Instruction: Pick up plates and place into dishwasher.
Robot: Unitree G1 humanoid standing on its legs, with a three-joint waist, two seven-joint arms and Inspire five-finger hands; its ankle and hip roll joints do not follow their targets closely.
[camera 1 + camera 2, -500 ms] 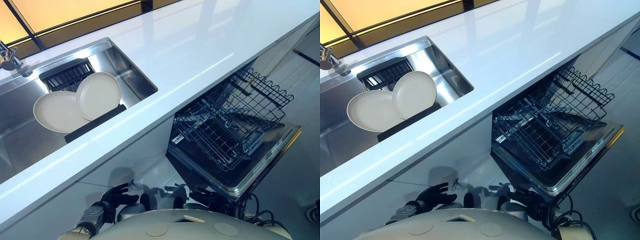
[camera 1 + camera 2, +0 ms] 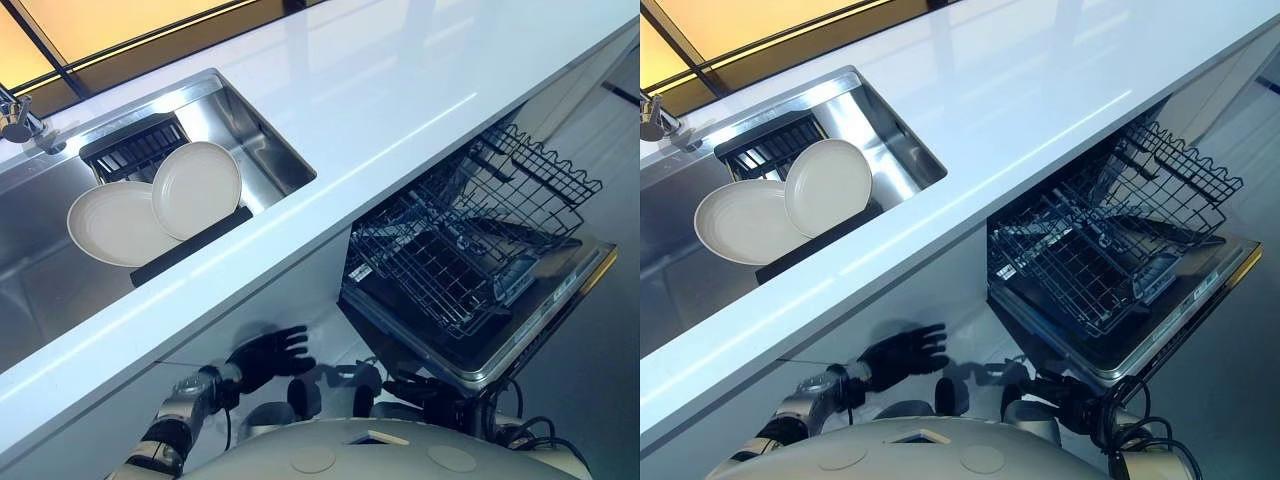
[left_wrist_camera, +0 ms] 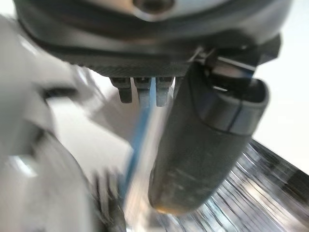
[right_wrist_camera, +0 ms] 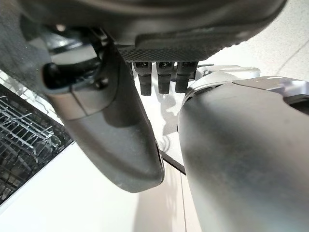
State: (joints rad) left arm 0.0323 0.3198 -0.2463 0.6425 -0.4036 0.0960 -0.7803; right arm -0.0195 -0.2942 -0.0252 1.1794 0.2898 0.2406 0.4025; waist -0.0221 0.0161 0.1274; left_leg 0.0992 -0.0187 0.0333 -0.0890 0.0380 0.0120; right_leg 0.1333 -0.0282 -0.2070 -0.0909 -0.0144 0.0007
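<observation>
Two plates (image 2: 196,190) leaning in sink (image 2: 262,140) upper left; dishwasher rack (image 2: 460,250) pulled out at right; left hand (image 2: 265,355) lower left, fingers straight, empty; right hand (image 4: 116,135): cannot tell.

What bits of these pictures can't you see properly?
Bigger plate: its right side is covered by the smaller plate, both eye views.
Tap: cut off by the left edge, eye views.
Dishwasher rack: its back end is hidden under the counter.
Left wrist view: blurred past the left hand, so nothing beyond it is clear.
</observation>
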